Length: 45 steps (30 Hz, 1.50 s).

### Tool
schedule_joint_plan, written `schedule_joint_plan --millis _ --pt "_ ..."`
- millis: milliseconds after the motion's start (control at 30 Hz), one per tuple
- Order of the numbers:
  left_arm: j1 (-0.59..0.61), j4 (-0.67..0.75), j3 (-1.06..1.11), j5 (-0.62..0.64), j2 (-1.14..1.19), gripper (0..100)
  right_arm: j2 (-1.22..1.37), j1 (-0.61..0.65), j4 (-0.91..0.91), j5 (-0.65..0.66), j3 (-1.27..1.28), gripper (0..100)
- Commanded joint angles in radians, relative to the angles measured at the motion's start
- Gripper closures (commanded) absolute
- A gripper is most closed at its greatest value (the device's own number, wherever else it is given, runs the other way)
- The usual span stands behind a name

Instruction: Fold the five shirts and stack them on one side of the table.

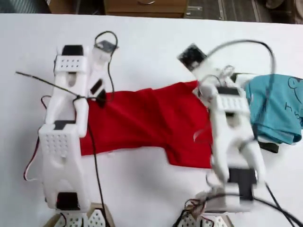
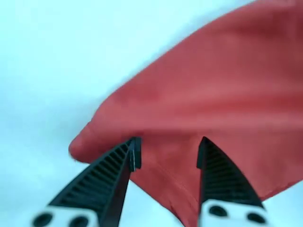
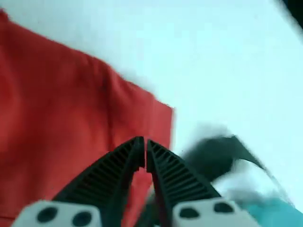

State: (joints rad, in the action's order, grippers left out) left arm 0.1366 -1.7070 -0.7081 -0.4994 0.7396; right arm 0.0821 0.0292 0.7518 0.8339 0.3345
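A red shirt lies spread across the middle of the white table, one sleeve pointing to the near side. My left gripper is open just above the shirt's left corner, its fingers straddling the cloth; from above it is by the shirt's left edge. My right gripper is shut with nothing visible between its fingers, over the red shirt's right edge. A folded teal shirt lies at the far right of the table, beside the right arm.
Both arm bases stand at the table's near edge, with cables trailing over the table. A dark blurred shape lies by the teal cloth. Bare table stretches beyond the shirt and in front of it between the arms.
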Motion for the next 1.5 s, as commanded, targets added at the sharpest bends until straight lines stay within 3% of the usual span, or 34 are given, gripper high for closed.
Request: schedule_joint_plan --millis 0,333,700,1200,1467 --pt "-0.014 -0.052 -0.077 0.003 0.015 78 0.173 0.044 0.186 -0.008 -0.236 97.8" --pt "0.009 -0.063 -0.001 -0.003 0.123 78 0.372 0.005 0.236 -0.006 -0.416 97.8" --pt "0.018 -0.071 0.137 -0.049 0.032 78 0.622 -0.09 0.263 0.0 -0.672 97.8" --pt "0.055 -0.057 -0.081 -0.06 0.003 78 0.581 -0.01 0.579 0.0 -0.994 97.8" --pt "0.023 -0.055 -0.094 -0.054 0.015 78 0.598 -0.018 0.524 0.0 -1.099 97.8"
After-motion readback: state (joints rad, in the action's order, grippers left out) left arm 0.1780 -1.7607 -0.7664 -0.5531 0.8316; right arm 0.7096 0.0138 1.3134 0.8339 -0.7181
